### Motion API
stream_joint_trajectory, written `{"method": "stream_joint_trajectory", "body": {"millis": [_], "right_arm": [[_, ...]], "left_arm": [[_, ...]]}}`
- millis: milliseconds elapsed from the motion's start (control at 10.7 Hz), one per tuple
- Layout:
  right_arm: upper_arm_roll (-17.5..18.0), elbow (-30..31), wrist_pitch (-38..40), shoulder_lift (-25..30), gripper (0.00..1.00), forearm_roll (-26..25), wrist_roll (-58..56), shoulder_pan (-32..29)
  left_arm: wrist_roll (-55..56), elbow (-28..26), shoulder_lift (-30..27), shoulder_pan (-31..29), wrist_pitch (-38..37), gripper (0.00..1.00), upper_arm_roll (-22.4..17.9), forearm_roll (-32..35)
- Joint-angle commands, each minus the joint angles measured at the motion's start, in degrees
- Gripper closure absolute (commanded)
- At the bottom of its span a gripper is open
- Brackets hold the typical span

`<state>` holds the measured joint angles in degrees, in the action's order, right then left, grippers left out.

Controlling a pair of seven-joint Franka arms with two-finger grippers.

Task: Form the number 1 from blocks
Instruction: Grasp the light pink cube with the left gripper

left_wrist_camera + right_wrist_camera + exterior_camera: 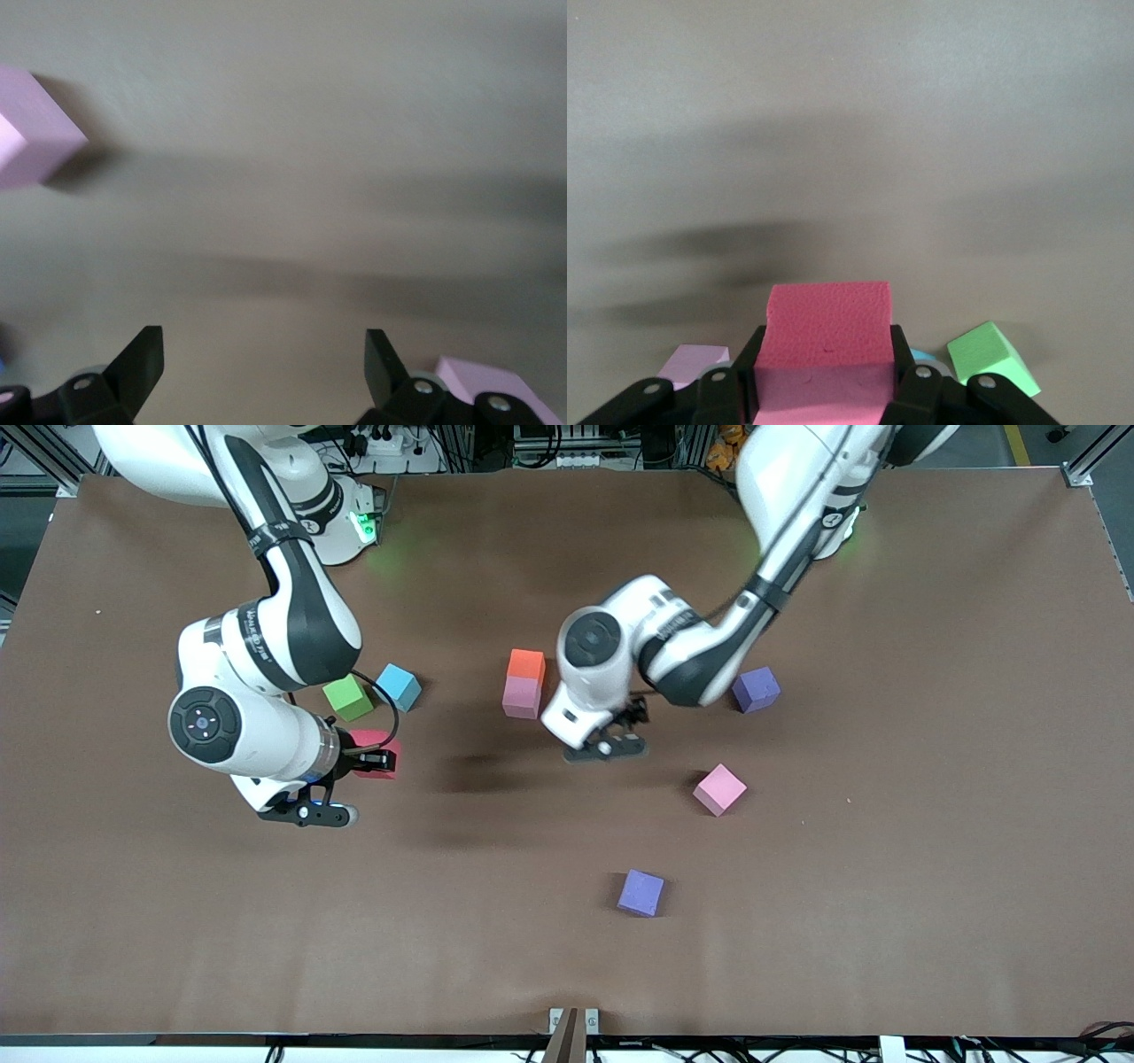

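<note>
My right gripper [379, 759] is shut on the red block [372, 746], over the table beside the green cube; in the right wrist view the red block [828, 341] fills the space between the fingers [908, 367]. The light blue block [399, 687] lies beside the green cube. The orange block [526, 665] and a pink block [522, 697] touch in a short column, the pink one nearer the camera. My left gripper [613, 740] hangs open and empty beside that column. The second pink block [719, 789] lies alone. In the left wrist view the gripper [264, 354] is open, with pink blocks [31, 128] at the edges.
A green cube [348, 697] sits by the light blue block and shows in the right wrist view [992, 359]. One purple cube [756, 689] lies by the left arm's elbow, another [640, 893] nearer the camera. The brown table [886, 886] is bare toward the front edge.
</note>
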<state>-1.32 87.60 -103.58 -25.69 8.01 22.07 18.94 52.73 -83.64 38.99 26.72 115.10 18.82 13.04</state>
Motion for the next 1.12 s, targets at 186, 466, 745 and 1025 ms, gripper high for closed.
{"method": "stream_joint_trajectory", "body": {"millis": [186,466,745,1025], "right_arm": [[0.09,0.03,-1.70,-1.02,1.00,0.60,4.54,5.13],[0.17,0.03,-6.35,-4.44,1.00,0.96,8.76,10.74],[0.17,0.38,-12.68,-9.10,1.00,0.87,12.55,14.80],[0.17,0.47,-14.36,-11.22,1.00,0.87,12.12,15.51]], "left_arm": [[0.17,-0.99,-0.40,-8.34,-0.40,0.00,0.17,3.58],[6.13,-1.52,-1.19,-13.00,-0.40,0.00,0.17,3.66],[17.19,-3.27,-3.03,-16.25,0.29,0.00,0.25,3.66],[25.72,-10.63,-4.96,-18.10,8.43,0.00,0.17,3.66]]}}
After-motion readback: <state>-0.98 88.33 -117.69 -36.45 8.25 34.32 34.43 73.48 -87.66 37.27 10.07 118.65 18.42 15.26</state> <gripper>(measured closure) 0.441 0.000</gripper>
